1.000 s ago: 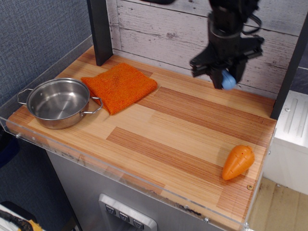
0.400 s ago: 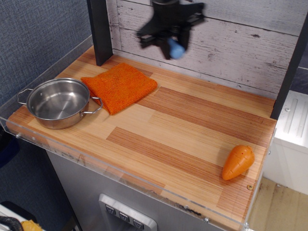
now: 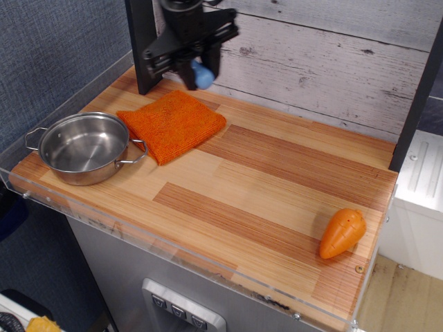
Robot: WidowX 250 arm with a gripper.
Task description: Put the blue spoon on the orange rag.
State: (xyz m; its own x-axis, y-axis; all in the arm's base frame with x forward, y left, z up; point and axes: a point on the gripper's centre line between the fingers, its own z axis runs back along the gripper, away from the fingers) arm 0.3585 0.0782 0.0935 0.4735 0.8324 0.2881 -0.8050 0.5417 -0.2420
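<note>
Hanging above the rear edge of the orange rag [image 3: 172, 124], the gripper [image 3: 194, 67] clamps the blue spoon [image 3: 202, 75]; only a rounded blue end shows below the fingers, apparently the handle. The rag lies flat on the wooden counter [image 3: 263, 187], touching the steel pot [image 3: 84, 147], whose bowl holds nothing. An orange carrot [image 3: 342, 233] lies well apart.

My gripper [image 3: 188, 61] is matte black all over: a blocky wrist body above, a wide crossbar beneath, and short dark fingers [image 3: 181, 67] hanging from it, against the whitewashed plank wall [image 3: 332, 62].
</note>
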